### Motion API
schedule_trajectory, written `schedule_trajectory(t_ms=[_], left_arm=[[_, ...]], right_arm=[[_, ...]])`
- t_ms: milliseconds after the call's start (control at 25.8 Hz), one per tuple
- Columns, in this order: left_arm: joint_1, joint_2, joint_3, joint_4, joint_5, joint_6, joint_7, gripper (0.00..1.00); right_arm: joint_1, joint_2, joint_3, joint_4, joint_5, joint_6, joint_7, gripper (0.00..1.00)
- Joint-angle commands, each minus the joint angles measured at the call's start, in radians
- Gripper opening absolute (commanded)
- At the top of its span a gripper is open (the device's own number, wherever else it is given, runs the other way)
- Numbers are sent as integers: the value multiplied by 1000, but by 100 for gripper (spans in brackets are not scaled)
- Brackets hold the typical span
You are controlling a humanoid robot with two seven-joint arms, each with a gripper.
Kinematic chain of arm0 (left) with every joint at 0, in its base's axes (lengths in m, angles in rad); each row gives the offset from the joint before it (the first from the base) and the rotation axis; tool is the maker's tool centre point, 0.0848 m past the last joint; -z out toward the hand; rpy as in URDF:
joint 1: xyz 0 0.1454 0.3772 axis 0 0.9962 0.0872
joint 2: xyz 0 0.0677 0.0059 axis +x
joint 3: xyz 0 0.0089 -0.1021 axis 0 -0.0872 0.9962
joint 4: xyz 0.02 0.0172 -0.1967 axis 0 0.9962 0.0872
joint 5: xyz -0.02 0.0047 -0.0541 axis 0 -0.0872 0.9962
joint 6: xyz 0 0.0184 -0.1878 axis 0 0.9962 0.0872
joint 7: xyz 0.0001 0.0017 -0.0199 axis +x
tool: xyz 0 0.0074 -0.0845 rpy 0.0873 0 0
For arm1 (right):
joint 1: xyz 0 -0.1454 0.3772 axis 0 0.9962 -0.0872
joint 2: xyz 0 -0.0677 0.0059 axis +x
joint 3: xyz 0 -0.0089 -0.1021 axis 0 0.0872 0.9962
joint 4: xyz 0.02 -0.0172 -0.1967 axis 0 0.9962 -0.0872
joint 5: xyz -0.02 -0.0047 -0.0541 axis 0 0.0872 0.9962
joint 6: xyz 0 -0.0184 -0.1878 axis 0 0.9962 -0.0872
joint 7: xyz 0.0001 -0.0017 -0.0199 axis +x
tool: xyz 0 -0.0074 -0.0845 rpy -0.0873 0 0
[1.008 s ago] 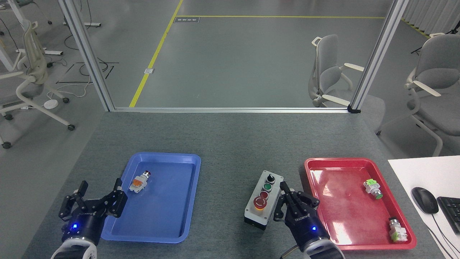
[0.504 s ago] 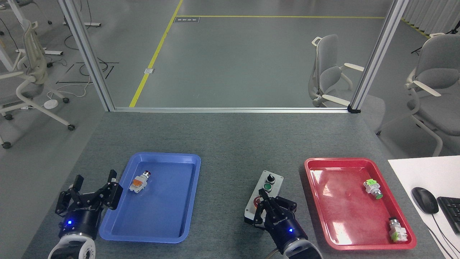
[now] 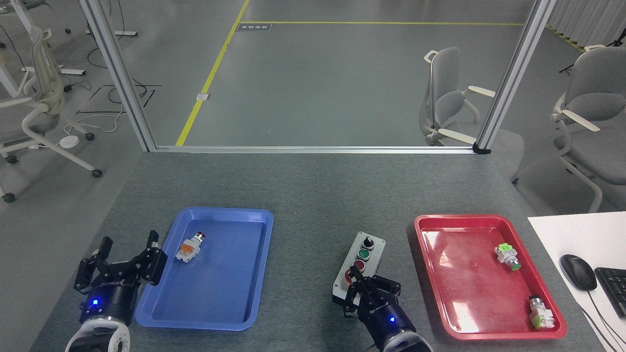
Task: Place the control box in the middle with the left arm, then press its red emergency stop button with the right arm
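right gripper: fingers drawn together, over large red emergency stop button on oblong light-grey control box | left gripper: fingers spread, empty

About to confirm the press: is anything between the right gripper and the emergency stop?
Nothing visible. The right gripper sits directly over the red emergency stop button on the control box, its fingers covering most of it.

A grey felt-topped bench stands before a glossy grey floor marked with yellow lines. Aluminium posts frame it; pale office chairs sit around.
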State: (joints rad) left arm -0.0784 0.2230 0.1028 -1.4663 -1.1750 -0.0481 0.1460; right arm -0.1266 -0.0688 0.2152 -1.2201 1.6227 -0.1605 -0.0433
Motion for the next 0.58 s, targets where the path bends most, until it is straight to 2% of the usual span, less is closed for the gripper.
schedule_trajectory(t_ms=[0,271,426,465,543], left_arm=[[0,1,-2,3,-2,1,-5,99],[9,-25,-69,12,-3,1,-5,99],[11,-71,-90,20,-3,4,-5,99],[9,-83,-92,31,-3,4,-5,99],[9,-103,-103,54,-5,4,-3,99]], right_arm=[[1,0,7,-10,0,42,33,0],[-1,-2,6,-156,-14,125,28,0],[4,-11,-17,-203,-24,151,28,0],[10,-14,-39,-216,-35,153,30,12],[25,-26,-76,-243,-55,153,30,56]])
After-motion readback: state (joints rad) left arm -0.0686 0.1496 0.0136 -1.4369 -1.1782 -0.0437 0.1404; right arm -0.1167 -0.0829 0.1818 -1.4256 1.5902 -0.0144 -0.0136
